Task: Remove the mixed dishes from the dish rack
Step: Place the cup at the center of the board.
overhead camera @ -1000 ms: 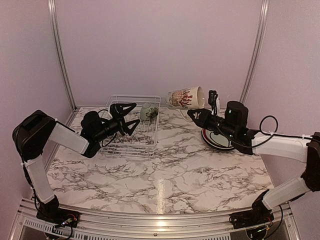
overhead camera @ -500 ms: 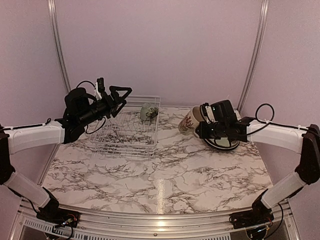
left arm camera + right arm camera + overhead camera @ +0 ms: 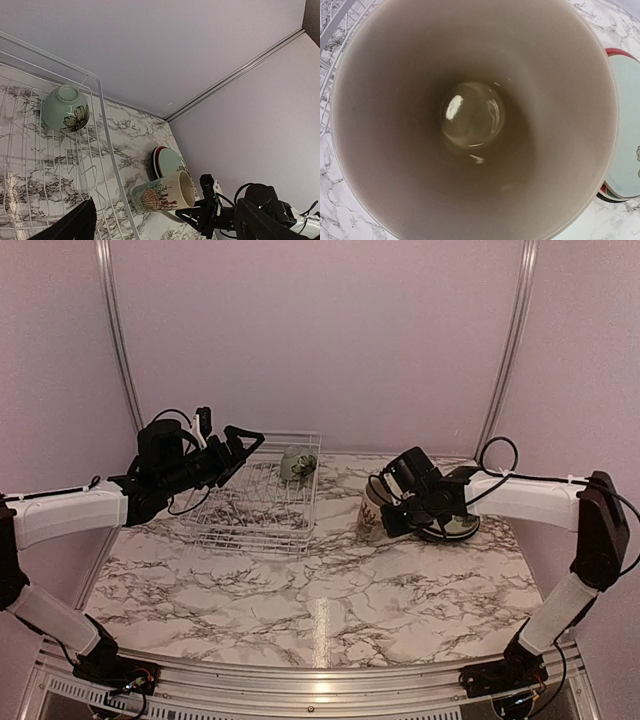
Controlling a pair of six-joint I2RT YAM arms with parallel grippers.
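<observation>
The dish rack (image 3: 255, 508) sits far left on the table (image 3: 330, 590), with the left gripper (image 3: 243, 448) spread and empty above it. Two stacked plates (image 3: 458, 529) lie at right. Just left of them, the right gripper (image 3: 392, 504) seems clamped on the tilted mug (image 3: 369, 514). The small bowl (image 3: 297, 462) rests upturned in the rack's far right corner.

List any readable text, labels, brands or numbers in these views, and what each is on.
None: no view shows readable text.
cream floral mug: printed plant motifs only, no lettering.
small pale green bowl: dark flower mark, no words.
pale green plate: small mark at the right wrist frame's edge, cut off, unreadable.
</observation>
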